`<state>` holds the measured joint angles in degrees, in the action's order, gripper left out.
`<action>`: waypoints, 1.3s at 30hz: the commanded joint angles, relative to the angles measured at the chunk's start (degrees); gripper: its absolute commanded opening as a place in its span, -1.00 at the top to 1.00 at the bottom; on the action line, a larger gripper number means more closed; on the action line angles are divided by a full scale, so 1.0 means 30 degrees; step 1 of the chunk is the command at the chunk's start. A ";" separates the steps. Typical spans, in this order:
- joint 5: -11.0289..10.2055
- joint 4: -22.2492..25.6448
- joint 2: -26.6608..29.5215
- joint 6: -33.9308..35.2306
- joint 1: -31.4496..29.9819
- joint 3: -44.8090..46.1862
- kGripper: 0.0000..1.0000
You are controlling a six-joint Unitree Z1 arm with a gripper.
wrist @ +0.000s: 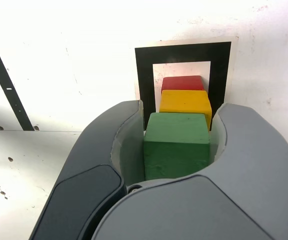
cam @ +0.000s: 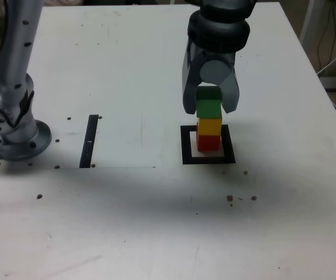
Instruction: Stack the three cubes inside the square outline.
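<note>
The three cubes stand as one tower: the red cube [cam: 208,142] at the bottom, the yellow cube [cam: 209,126] on it, the green cube [cam: 209,105] on top. The red one rests on the white centre of the square outline [cam: 186,157]. My gripper [cam: 210,109] comes down from above, its two grey jaws on either side of the green cube and shut on it. The wrist view shows the green cube [wrist: 176,142] between the jaws of my gripper [wrist: 179,125], with the yellow cube [wrist: 185,102], the red cube [wrist: 182,83] and the square outline [wrist: 144,75] beyond it.
A narrow black strip [cam: 89,141] lies on the white table towards the exterior view's left, also showing as the black strip [wrist: 4,80] in the wrist view. The arm's base [cam: 13,125] stands at the far left. Small dark specks dot the table.
</note>
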<state>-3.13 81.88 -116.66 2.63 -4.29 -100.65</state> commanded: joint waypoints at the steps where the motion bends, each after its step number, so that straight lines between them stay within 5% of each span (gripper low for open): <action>1: 0.0028 -0.0067 -0.0065 -0.0017 0.0023 0.0006 -0.29; 5: 0.0043 -0.0113 -0.0048 -0.0047 0.0023 0.0005 -0.72; 10: 0.0047 -0.0161 -0.0046 -0.0055 0.0023 0.0015 -0.96; 25: 0.0255 0.0120 0.0456 -0.0055 0.0023 0.0038 -0.99; 39: 0.0330 0.0289 0.2989 -0.0140 0.0023 0.1455 -0.99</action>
<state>-2.11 82.79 -108.96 2.32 -4.29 -96.95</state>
